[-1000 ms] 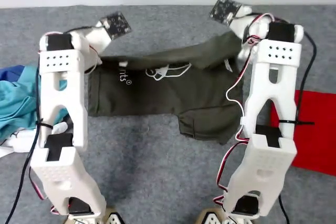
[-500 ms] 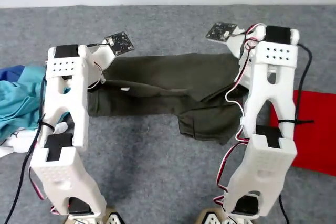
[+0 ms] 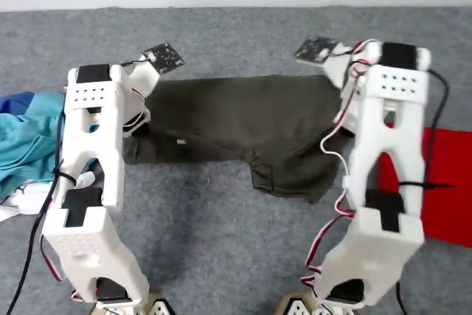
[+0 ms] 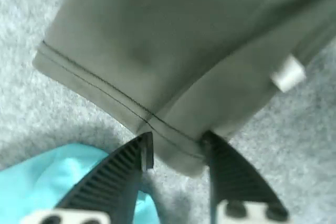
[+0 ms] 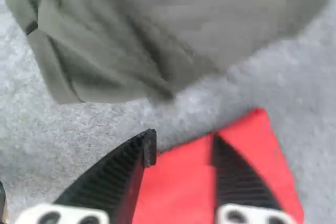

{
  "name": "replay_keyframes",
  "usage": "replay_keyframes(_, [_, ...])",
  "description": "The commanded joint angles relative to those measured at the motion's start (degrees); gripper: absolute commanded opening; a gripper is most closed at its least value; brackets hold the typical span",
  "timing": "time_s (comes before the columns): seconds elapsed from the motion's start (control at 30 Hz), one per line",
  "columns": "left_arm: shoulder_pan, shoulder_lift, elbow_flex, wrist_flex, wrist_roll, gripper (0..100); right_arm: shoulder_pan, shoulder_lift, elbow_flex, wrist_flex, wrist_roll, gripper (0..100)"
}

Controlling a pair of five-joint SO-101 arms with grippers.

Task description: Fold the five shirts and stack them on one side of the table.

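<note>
The olive shirt (image 3: 243, 127) is lying doubled over mid-table, the left gripper (image 4: 176, 148) is sitting parted astride its left hem, probably lining up a pinch, and the right gripper (image 5: 181, 148) is hovering spread and empty over the red shirt (image 5: 210, 192).

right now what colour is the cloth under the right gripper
Red; the cloth shows best in the right wrist view.
</note>
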Motion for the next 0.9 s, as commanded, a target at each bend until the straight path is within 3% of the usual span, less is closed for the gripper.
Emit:
replay_keyframes(0.0, [0.1, -5.9, -4.1, 2.2, 2.0, 19, 0.8, -7.2, -0.4, 2.2, -3.3, 30.7])
replay_keyframes(0.13, [-0.1, -9.3, -4.5, 1.6, 3.1, 19, 0.8, -9.4, -0.5, 2.2, -3.8, 30.7])
replay_keyframes(0.23, [-0.2, -9.9, -4.4, -1.8, 10.0, 19, 1.7, -9.4, -0.5, 1.7, -5.8, 27.8])
replay_keyframes(0.33, [0.2, -9.1, -3.3, -6.9, 16.0, 14, 1.9, -9.1, -0.3, 0.1, -9.4, 18.1])
replay_keyframes(0.47, [2.6, -4.0, -3.2, -8.9, 18.7, 3, 2.2, -7.5, -0.3, -0.3, -10.2, 1.2])
replay_keyframes(0.63, [10.6, -1.1, -4.3, -2.8, 18.7, 2, 6.0, -8.8, -0.3, 2.3, -11.9, 0.8])
replay_keyframes(0.87, [23.6, -1.1, -6.7, -0.5, 18.7, 2, 18.4, -14.5, -0.3, 2.2, -18.2, 0.9])
